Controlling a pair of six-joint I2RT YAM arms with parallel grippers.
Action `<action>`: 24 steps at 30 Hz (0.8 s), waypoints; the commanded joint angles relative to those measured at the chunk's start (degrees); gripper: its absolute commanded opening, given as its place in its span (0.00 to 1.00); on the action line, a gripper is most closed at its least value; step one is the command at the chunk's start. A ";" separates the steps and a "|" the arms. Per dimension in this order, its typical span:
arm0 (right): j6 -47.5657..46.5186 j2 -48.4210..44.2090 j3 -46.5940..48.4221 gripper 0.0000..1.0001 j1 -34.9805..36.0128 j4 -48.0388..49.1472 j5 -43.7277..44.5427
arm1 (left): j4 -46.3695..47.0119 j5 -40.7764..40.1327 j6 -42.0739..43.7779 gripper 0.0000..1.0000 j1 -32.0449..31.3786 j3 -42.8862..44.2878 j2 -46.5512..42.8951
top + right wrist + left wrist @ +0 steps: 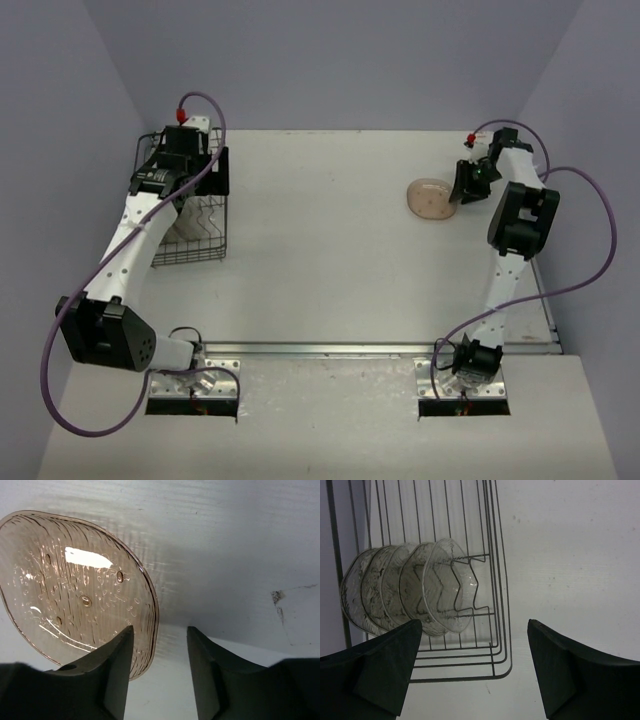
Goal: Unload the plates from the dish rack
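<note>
From above, the left arm hangs over the rack [190, 255]; a pink plate [430, 197] lies flat on the desk [330, 250], far right. Left wrist: left fingers [395, 655] wide open, plates [405, 590] standing on edge ahead-left. Right wrist: right fingers [117, 670] parted, empty, pink plate just left.

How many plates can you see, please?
6: five plates stand in the dish rack, one pinkish plate lies on the table by the right fingers; more may be hidden.

The black wire dish rack [496, 580] frames clear, faintly grey plates [405, 592] with rippled, veined texture, while the pinkish-brown see-through plate [75, 580] shows fine ribbed lines and white glints on the off-white, lightly scuffed table [330, 250].
</note>
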 commanded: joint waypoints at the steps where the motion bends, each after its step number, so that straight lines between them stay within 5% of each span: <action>1: -0.85 -8.39 1.51 0.52 0.19 -1.20 -0.36 | 0.46 -3.35 -0.69 0.83 1.56 2.67 0.69; 8: 2.64 -20.98 -3.10 0.59 1.18 -1.90 -6.96 | -0.16 -8.02 -2.51 0.64 1.68 4.95 6.19; 16: 9.70 -42.47 -32.47 0.60 5.12 10.65 -13.91 | -2.09 -14.16 -5.51 0.46 1.88 9.24 16.83; 24: 8.75 -55.94 -52.71 0.61 10.90 17.51 -11.25 | -2.10 -20.93 -6.92 0.44 2.27 11.28 23.16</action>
